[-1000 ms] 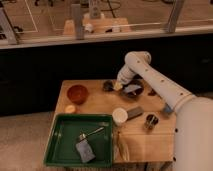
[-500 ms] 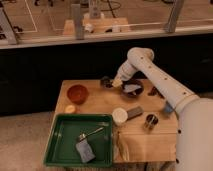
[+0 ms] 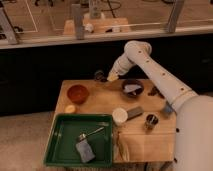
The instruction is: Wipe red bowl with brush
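Note:
The red bowl [image 3: 78,93] stands on the left part of the wooden table [image 3: 100,102], small, round and orange-red. My gripper [image 3: 101,76] hovers over the table's back edge, up and to the right of the bowl and apart from it. It is shut, and a short dark thing sticks out of it to the left, which looks like the brush [image 3: 98,75]. The white arm [image 3: 150,65] reaches in from the right.
A dark bowl with white contents [image 3: 132,88] sits right of the gripper. A white cup [image 3: 119,115], a grey block [image 3: 134,112] and a dark cup [image 3: 150,121] stand mid-table. The green tray [image 3: 57,147] at front left holds a spoon [image 3: 91,133] and a grey block [image 3: 85,151].
The gripper has swung left along the table's back edge, away from the dark bowl and towards the red bowl. Nothing on the table has moved.

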Available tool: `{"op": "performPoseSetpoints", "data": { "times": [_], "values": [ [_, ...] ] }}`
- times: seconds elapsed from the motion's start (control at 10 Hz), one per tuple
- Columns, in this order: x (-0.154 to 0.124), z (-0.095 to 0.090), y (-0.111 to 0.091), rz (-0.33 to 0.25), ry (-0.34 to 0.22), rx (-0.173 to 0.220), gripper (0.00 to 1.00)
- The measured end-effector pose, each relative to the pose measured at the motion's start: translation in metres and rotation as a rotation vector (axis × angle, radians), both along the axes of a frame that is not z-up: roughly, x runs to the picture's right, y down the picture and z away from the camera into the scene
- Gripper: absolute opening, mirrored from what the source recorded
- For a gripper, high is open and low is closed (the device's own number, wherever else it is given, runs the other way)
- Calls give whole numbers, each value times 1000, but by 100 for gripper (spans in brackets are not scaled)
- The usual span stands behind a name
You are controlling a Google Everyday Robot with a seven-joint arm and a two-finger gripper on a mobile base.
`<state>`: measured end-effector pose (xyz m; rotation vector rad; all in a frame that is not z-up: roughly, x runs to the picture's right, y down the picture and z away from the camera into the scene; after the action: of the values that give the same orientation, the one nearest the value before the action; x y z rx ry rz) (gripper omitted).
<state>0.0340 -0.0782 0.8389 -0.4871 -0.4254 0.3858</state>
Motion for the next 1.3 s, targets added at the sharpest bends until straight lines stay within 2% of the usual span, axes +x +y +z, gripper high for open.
{"op": "performPoseSetpoints", "data": {
  "times": [0.2, 0.3, 1.3],
  "values": [
    [-25, -3, -5, -32, -35, 5, 0],
    [-27, -4, -5, -35, -38, 3, 0],
    [-25, -4, -5, -32, -39, 3, 0]
  ]
}}
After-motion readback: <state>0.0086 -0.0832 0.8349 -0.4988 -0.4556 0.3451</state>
